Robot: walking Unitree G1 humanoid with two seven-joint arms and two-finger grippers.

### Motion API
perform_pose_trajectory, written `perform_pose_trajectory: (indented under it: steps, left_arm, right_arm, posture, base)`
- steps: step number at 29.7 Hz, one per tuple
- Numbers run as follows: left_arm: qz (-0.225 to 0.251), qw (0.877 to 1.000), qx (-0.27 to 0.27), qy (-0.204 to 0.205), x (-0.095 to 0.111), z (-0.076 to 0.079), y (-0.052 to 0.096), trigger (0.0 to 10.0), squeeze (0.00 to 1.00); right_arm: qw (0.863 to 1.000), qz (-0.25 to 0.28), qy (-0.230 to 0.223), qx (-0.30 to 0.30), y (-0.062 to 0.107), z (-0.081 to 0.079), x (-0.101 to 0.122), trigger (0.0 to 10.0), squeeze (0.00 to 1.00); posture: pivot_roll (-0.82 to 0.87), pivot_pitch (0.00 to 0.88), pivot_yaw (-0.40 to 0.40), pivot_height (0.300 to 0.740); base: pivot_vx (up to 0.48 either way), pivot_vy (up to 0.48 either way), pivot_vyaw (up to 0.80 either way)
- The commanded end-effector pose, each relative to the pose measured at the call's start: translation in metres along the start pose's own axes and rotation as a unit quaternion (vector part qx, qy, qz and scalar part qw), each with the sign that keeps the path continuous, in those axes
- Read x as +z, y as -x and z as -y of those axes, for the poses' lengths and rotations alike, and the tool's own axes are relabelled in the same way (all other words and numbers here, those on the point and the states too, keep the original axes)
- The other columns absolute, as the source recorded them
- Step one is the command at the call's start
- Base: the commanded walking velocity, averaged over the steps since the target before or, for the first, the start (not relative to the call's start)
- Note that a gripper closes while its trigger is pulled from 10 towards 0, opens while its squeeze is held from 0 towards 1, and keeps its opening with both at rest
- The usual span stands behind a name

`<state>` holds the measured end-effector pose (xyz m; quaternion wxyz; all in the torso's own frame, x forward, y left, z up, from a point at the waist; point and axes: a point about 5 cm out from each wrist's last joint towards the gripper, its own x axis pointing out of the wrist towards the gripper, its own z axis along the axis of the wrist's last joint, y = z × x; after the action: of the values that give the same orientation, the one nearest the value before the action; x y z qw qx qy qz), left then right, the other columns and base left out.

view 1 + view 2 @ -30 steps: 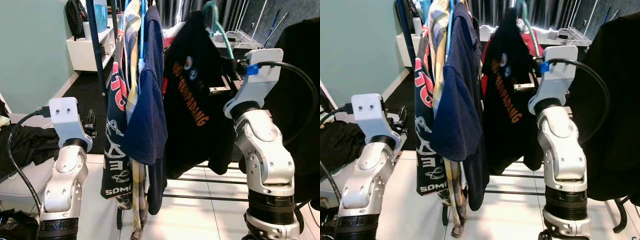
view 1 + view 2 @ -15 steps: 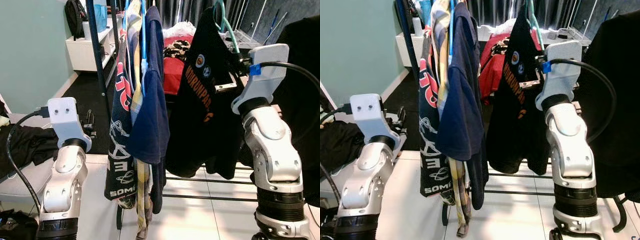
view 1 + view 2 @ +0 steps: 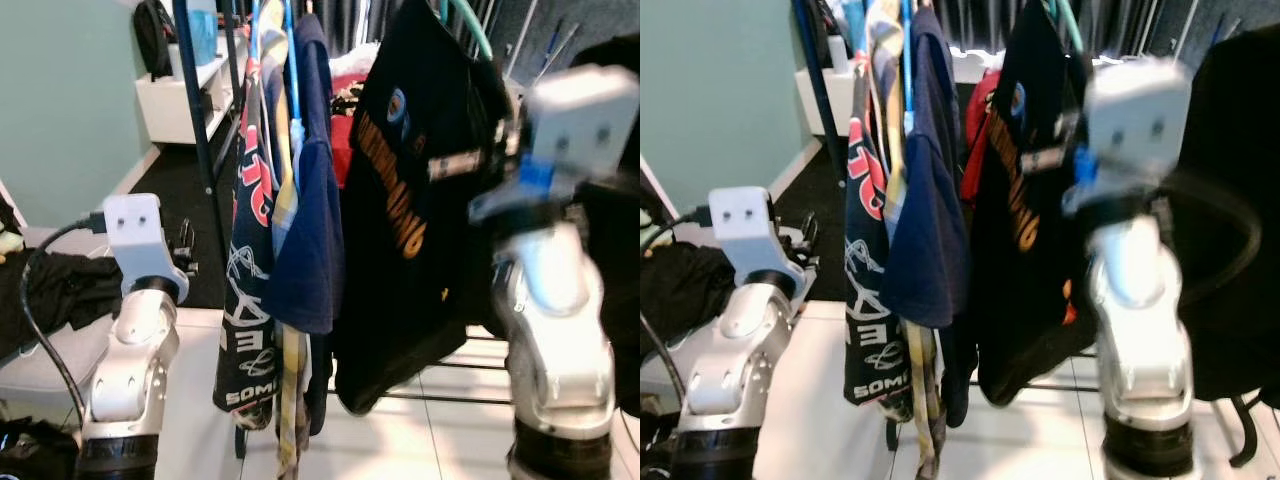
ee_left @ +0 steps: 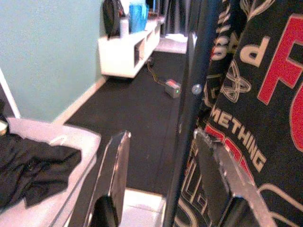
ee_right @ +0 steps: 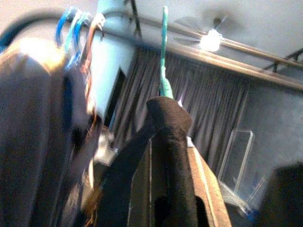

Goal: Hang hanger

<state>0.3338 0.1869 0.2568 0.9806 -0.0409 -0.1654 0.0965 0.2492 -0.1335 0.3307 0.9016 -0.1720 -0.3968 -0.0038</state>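
Hanging from a green hanger [image 3: 468, 22], the black shirt [image 3: 410, 220] rides high beside the rack's clothes [image 3: 285, 230]; soft, swaying load, rigid hook. Left wrist view: left tool [image 4: 163, 182] released. Right wrist view: right tool [image 5: 165, 142] clenched on the hanger's neck.

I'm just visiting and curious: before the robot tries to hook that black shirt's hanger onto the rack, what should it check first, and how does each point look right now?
1. Green hanger held by the right pincer: ok, the fingers sit just under its neck.
2. Black shirt on the hanger: ok, it hangs free.
3. Hook above the rail: cannot tell, the hook's top runs out of view.
4. Gap on the rail beside the blue hangers: ok, bare bar shows to their right.
5. Left pincer out of the way: ok, open, low by the rack's post.
6. Steady picture: not ok, the right arm is blurred.
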Motion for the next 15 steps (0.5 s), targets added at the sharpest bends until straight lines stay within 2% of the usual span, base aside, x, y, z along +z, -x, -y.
perform_pose_trajectory:
  steps: [1, 3, 5, 11, 15]
  left_arm:
    - [-0.004, 1.000, -0.012, 0.004, -0.003, 0.004, -0.002, 10.0, 0.00]
    - [-0.004, 1.000, -0.021, 0.007, -0.003, 0.008, -0.005, 10.0, 0.00]
    - [-0.004, 1.000, -0.021, 0.007, -0.003, 0.008, -0.005, 10.0, 0.00]
    - [-0.002, 1.000, -0.024, 0.010, -0.002, 0.011, -0.005, 10.0, 0.00]
    - [0.013, 0.999, -0.032, -0.011, 0.004, 0.004, -0.007, 10.0, 0.00]
  right_arm:
    - [0.999, 0.021, 0.018, -0.018, 0.007, 0.000, 0.011, 10.0, 0.00]
    - [0.999, -0.008, 0.016, -0.032, 0.015, -0.003, 0.005, 10.0, 0.00]
    - [0.999, -0.008, 0.016, -0.032, 0.015, -0.003, 0.005, 10.0, 0.00]
    - [0.999, -0.006, 0.014, -0.053, 0.007, 0.007, 0.001, 10.0, 0.00]
    - [1.000, -0.009, 0.013, 0.009, 0.014, 0.005, 0.002, 10.0, 0.00]
  posture:
    - [-0.15, 0.177, 0.045, 0.740]
    - [-0.16, 0.179, 0.050, 0.740]
    - [-0.16, 0.179, 0.050, 0.740]
    - [-0.15, 0.171, 0.040, 0.740]
    - [-0.14, 0.178, 0.037, 0.740]
  base:
    - [0.000, 0.000, 0.00]
    - [0.000, 0.000, 0.00]
    - [0.000, 0.000, 0.00]
    - [0.000, 0.000, 0.00]
    - [0.000, 0.000, 0.00]
